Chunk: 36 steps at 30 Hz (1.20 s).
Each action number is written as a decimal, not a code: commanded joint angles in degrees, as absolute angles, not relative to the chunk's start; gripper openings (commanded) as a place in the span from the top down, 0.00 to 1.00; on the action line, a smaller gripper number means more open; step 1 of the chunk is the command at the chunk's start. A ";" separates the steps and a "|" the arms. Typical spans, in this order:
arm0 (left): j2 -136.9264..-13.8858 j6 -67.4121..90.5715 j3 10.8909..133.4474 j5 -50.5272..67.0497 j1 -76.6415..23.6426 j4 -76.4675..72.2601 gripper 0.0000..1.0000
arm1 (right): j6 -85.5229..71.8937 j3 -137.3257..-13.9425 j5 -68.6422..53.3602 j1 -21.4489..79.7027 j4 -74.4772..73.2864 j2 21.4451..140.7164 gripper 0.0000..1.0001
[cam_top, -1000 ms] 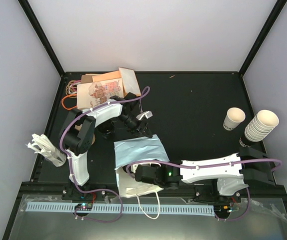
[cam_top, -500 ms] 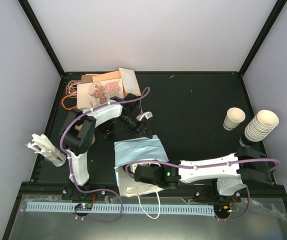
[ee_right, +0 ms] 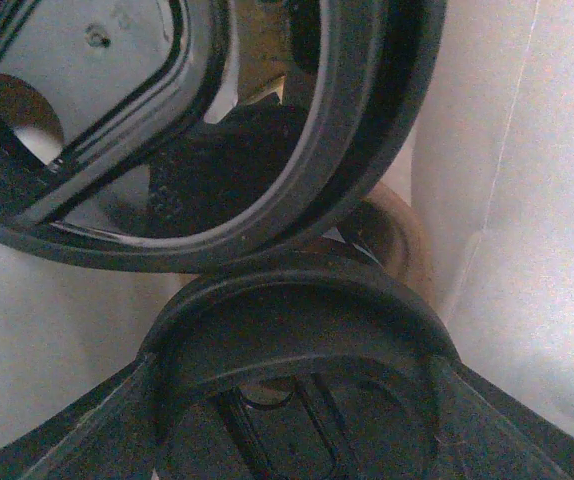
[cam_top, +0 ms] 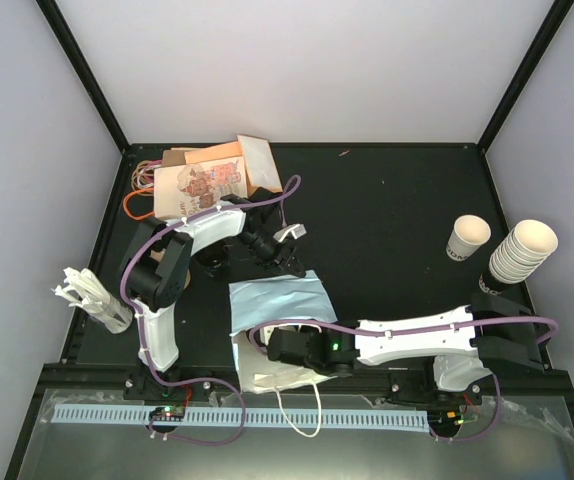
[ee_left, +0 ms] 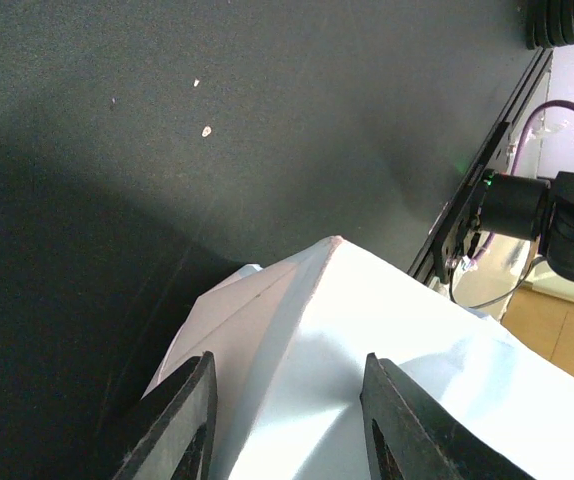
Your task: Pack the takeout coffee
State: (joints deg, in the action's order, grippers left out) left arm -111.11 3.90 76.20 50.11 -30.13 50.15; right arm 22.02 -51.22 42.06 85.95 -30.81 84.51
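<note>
A white paper bag (cam_top: 277,298) lies on its side on the black table, its mouth toward the arms. My right gripper (ee_right: 297,440) is inside the bag, shut on the takeout coffee (ee_right: 297,370). Of the coffee only the round black lid shows, held between the two fingers. A second black lid (ee_right: 207,130) sits just beyond it, touching its rim. From above, the right gripper is hidden in the bag mouth (cam_top: 265,362). My left gripper (cam_top: 292,255) (ee_left: 287,365) is at the bag's far end (ee_left: 367,330), open, its fingers standing apart over the paper fold.
A single cream cup (cam_top: 467,238) and a stack of lidless cups (cam_top: 522,250) stand at the right edge. Printed paper bags (cam_top: 207,175) lie at the back left. A white bundle (cam_top: 92,295) sits at the left edge. A brown rounded piece (ee_right: 402,235) shows inside the bag.
The right arm has slid slightly further left into the bag. The left arm has barely moved.
</note>
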 commanded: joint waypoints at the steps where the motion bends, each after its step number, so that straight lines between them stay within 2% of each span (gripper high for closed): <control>1: -109.83 3.54 74.73 52.47 -32.77 53.26 0.58 | 22.11 -50.42 39.39 84.14 -31.44 86.42 0.40; 23: -109.54 0.88 74.36 52.57 -33.37 54.49 0.60 | 23.79 -43.98 37.65 81.97 -27.64 82.21 0.43; 36: -109.19 0.53 74.09 52.72 -33.82 54.58 0.60 | 24.75 -44.45 36.83 80.36 -26.89 83.94 0.43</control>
